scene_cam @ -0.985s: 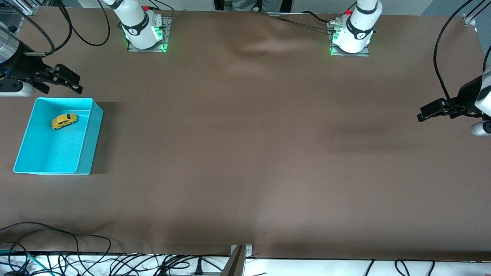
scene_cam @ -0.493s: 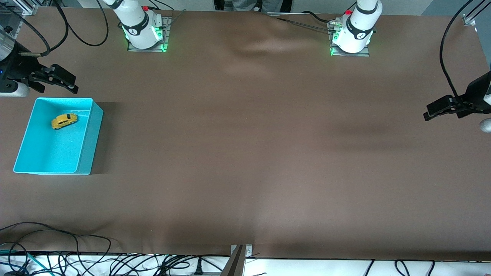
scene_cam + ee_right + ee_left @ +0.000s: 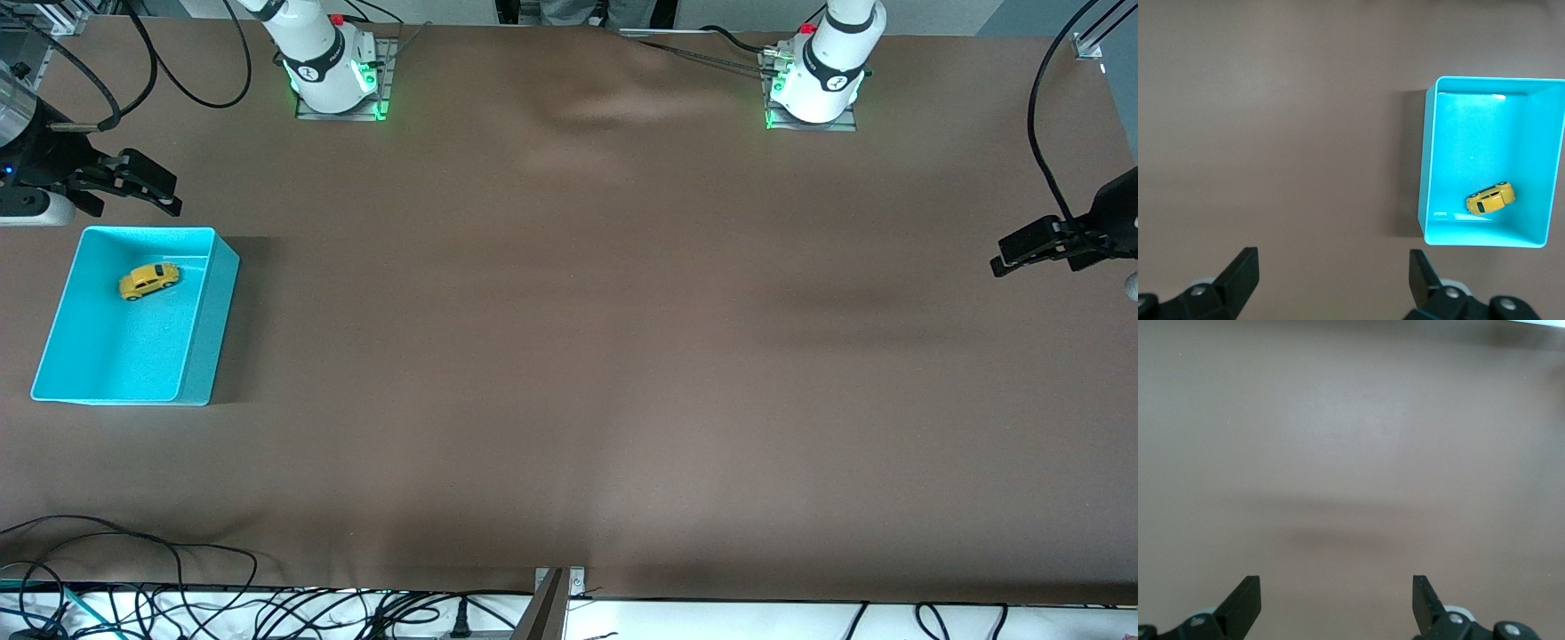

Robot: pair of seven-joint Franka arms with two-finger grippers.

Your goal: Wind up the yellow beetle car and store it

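Observation:
The yellow beetle car [image 3: 148,281] [image 3: 1490,199] rests inside the turquoise bin [image 3: 212,311] [image 3: 1426,167] at the right arm's end of the table, in the part of the bin farther from the front camera. My right gripper [image 3: 142,188] [image 3: 1333,267] hangs open and empty above the brown table beside the bin's rim. At the left arm's end of the table my left gripper [image 3: 1022,253] [image 3: 1337,590] is open too, with only bare brown cloth under it.
A brown cloth [image 3: 569,356] covers the whole table, with thin cables near the arm bases. Loose cables [image 3: 133,587] lie along the table's edge nearest the front camera. A metal bracket [image 3: 556,591] sits at the middle of that edge.
The right gripper has hardly moved, and the left one has shifted slightly outward. The car and the bin have not moved.

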